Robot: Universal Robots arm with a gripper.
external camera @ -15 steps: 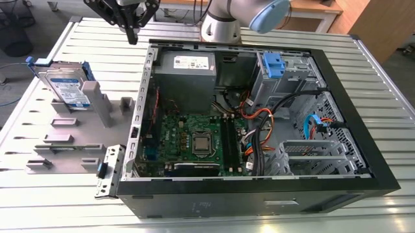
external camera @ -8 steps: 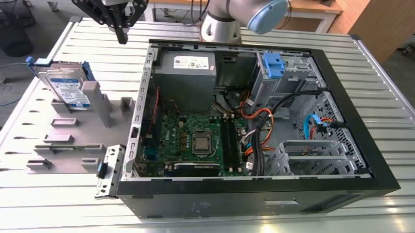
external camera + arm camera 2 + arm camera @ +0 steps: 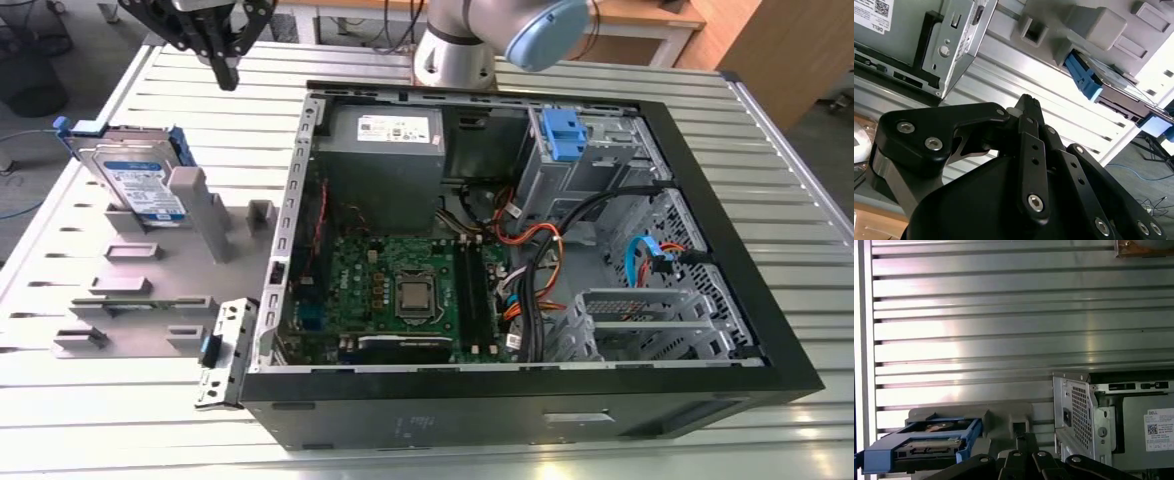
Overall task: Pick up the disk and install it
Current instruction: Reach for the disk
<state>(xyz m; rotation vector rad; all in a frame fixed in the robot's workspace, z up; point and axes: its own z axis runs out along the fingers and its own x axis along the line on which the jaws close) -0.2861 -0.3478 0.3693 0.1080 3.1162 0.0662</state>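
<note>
Hovering over the ribbed silver metal table (image 3: 120, 425), near its corner at the exterior view's left, my black gripper (image 3: 228, 78) has its fingers pressed together on nothing. The flat silver metal disk (image 3: 134, 182), clipped in its blue plastic carrier, leans upright in a grey plastic rack (image 3: 200, 215) by the table's edge, beside the open black computer case (image 3: 534, 420). Descending shut, I judge, could knock it from its slot, and the flexible carrier might slip under a pinch.
</note>
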